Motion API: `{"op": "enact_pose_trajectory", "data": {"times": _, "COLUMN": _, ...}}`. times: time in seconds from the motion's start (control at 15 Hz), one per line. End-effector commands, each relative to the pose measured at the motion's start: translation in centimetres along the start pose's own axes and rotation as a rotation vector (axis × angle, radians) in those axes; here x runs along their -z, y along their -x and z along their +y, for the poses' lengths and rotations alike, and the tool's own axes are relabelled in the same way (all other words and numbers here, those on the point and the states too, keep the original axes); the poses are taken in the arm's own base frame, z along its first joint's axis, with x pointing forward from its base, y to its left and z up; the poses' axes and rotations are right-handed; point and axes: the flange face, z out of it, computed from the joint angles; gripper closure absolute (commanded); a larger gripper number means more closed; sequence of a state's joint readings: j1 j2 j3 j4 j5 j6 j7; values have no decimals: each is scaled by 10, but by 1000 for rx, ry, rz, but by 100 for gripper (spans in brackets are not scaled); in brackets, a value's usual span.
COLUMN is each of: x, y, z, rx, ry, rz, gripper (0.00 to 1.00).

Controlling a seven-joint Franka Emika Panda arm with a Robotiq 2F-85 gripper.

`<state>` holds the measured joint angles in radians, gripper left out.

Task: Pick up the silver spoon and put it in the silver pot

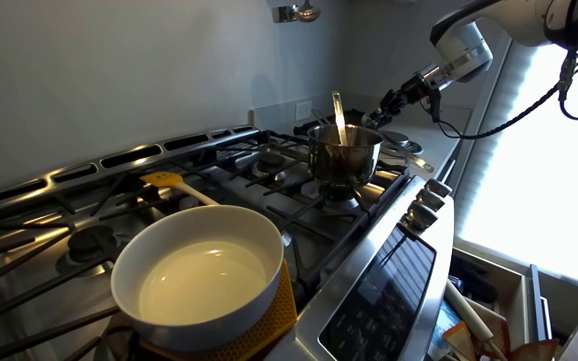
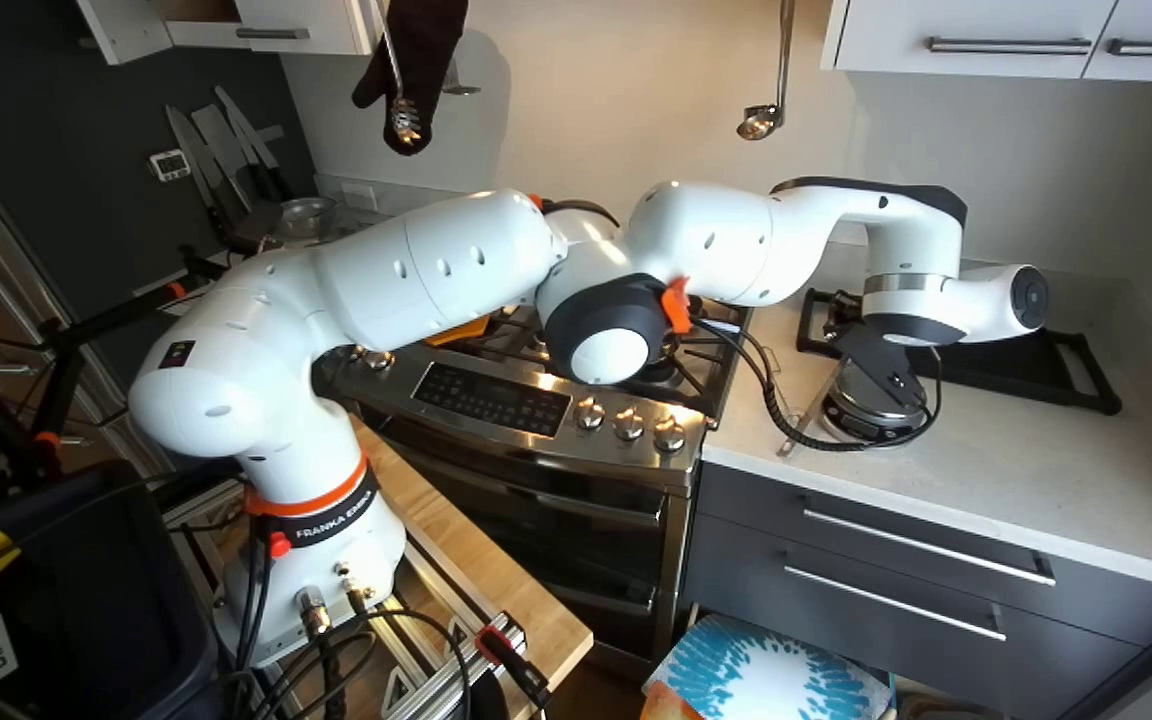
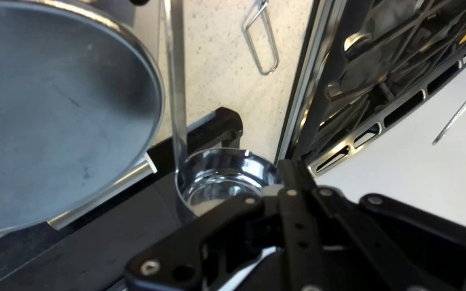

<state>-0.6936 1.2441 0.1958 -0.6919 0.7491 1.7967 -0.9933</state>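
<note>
Behind our stove (image 1: 384, 296) rises a pale wall (image 1: 118, 60), and a light counter (image 2: 1016, 470) runs on beside it. In an exterior view we get the silver pot (image 1: 341, 163), set on the stove with a metal utensil (image 1: 339, 120) leaning in it, and the big pan (image 1: 203, 281) on its yellow mat (image 1: 284, 297). Where the white arm (image 2: 456, 260) stretches across the stove in an exterior view, we cannot pick out the pot, but we do get an oven mitt (image 2: 424, 70) hanging by the wall. Our wrist view alone looks into the silver spoon (image 3: 221, 165): a shiny round cup, more ladle than teaspoon, with a long, thin, straight grey handle. We find it outside the pot, over the counter, between a wide round dish (image 3: 59, 117) and the stove. Fingers of the gripper (image 3: 283, 180) are drawn together and look clenched on the cup's rim; whether the black tray (image 3: 132, 230) underneath bears any of it, we cannot tell.
</note>
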Motion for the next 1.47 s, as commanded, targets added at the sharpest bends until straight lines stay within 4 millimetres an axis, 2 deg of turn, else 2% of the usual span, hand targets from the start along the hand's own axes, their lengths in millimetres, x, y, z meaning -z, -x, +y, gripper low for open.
{"op": "enact_pose_trajectory", "data": {"times": 0.0, "x": 1, "y": -5, "z": -3, "rx": 2, "ry": -3, "rz": -8, "gripper": 100}}
{"op": "enact_pose_trajectory", "data": {"times": 0.33, "x": -3, "y": -5, "z": -6, "rx": -7, "ry": -3, "rz": -33, "gripper": 100}}
{"op": "enact_pose_trajectory", "data": {"times": 0.4, "x": -6, "y": -4, "z": -7, "rx": -28, "ry": -6, "rz": -41, "gripper": 74}}
{"op": "enact_pose_trajectory", "data": {"times": 0.53, "x": -14, "y": -1, "z": -7, "rx": -61, "ry": -27, "rz": -49, "gripper": 66}}
{"op": "enact_pose_trajectory", "data": {"times": 0.73, "x": -27, "y": -2, "z": 0, "rx": -102, "ry": -33, "rz": 34, "gripper": 44}}
{"op": "enact_pose_trajectory", "data": {"times": 1.07, "x": -50, "y": 1, "z": 8, "rx": -325, "ry": -87, "rz": 193, "gripper": 6}}
{"op": "enact_pose_trajectory", "data": {"times": 1.13, "x": -55, "y": 3, "z": 9, "rx": -365, "ry": -109, "rz": 210, "gripper": 1}}
{"op": "enact_pose_trajectory", "data": {"times": 1.4, "x": -56, "y": 14, "z": 10, "rx": -489, "ry": -184, "rz": 241, "gripper": 0}}
